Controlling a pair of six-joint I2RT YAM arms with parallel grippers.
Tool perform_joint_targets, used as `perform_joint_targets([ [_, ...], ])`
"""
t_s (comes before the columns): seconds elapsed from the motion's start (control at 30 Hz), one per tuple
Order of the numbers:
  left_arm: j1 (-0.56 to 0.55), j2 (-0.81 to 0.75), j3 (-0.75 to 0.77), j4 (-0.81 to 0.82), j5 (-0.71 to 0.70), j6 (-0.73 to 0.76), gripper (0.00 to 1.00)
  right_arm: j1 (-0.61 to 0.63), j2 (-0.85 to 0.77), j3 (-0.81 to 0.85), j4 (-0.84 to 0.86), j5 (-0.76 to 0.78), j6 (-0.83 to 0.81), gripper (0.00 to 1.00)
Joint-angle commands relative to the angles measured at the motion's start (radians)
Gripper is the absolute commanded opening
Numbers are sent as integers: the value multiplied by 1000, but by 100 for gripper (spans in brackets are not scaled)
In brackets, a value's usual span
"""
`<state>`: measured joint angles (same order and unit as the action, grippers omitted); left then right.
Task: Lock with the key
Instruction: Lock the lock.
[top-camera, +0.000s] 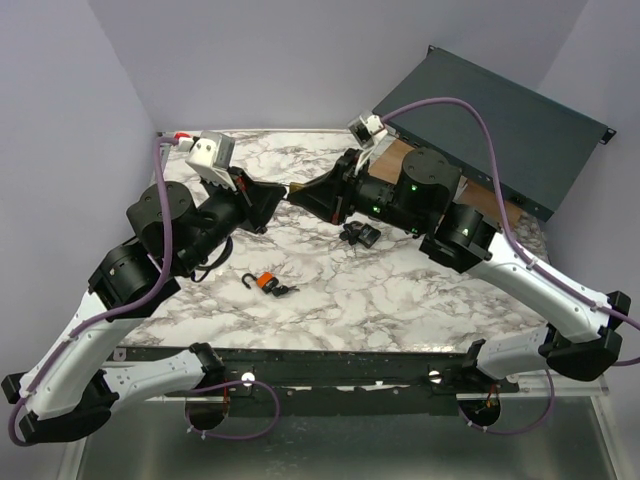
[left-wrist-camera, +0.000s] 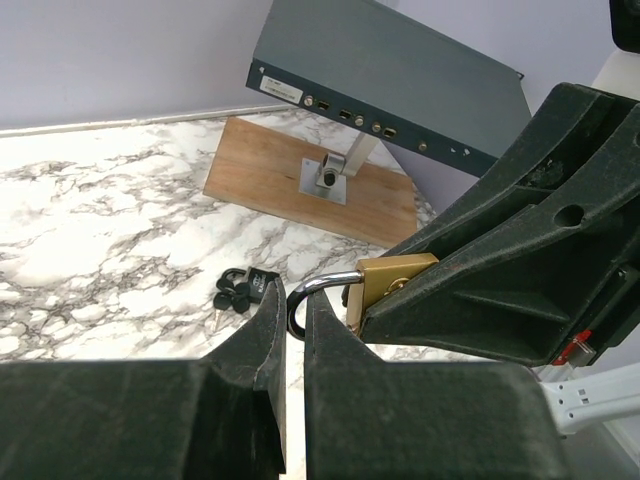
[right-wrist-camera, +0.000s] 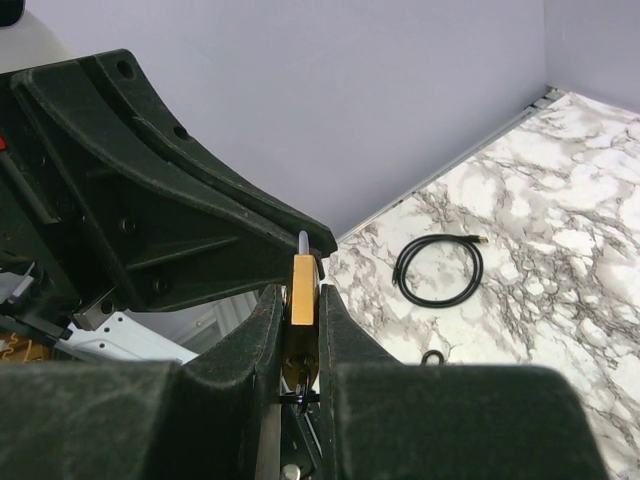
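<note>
- The marble worktop (top-camera: 400, 300) is filling the middle of the top view, and both arms are reaching over it from the bottom corners.
- A dark grey rack unit (top-camera: 500, 130) is leaning in the upper right of the top view, above a wooden board (left-wrist-camera: 270, 165).
- The left gripper (left-wrist-camera: 296, 305) is coming in from the left and the right gripper (right-wrist-camera: 298, 300) from the right. They are meeting tip to tip in the upper centre of the top view, above the worktop.
- A black cable loop (right-wrist-camera: 440, 268) is lying flat on the marble, right of centre in the right wrist view.
- The brass padlock (right-wrist-camera: 303, 285) is hanging in the air between the two grippers. The right gripper is clamped on its body from both sides.
- The left gripper is pressed together on the steel shackle (left-wrist-camera: 320, 285) of this padlock. I cannot tell if the shackle is pushed in.
- A small dark piece (right-wrist-camera: 300, 398) is sticking out under the brass body; I cannot tell if it is a key.
- A black padlock (top-camera: 362, 235) with keys is lying on the worktop, just below the right gripper in the top view.
- An orange padlock (top-camera: 265, 283) is lying lower, near the centre, with its shackle open.
</note>
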<state>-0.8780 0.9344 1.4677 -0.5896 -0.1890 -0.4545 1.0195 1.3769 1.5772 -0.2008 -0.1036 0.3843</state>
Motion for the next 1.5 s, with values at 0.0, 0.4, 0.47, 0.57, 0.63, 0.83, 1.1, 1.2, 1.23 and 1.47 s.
perform_joint_targets([
  [0.0,-203,75,61,354,721,-191,0,25,283,-84,-8,-4,6,1],
  [0.4,-229,85,63,369,723,-195,0,19,327,-76,3,-17,18,1],
  [0.47,-233,86,59,374,726,-197,0,19,334,-72,4,-18,19,1],
  [0.57,-236,86,58,382,731,-199,0,17,351,-62,4,-21,22,1],
  [0.63,-237,86,57,389,737,-203,0,15,358,-55,4,-24,21,1],
  [0.83,-237,74,27,407,767,-210,0,-4,351,-45,4,-30,21,1],
  [1.1,-237,67,20,403,870,-174,0,-41,240,-82,-15,-50,-7,1],
  [1.2,-237,74,27,393,903,-154,0,-46,183,-93,-38,-41,-22,1],
  [1.23,-237,79,30,385,913,-145,0,-47,168,-102,-43,-42,-26,1],
  [1.47,-237,120,49,370,998,-108,0,-50,95,-155,-48,-64,-35,1],
])
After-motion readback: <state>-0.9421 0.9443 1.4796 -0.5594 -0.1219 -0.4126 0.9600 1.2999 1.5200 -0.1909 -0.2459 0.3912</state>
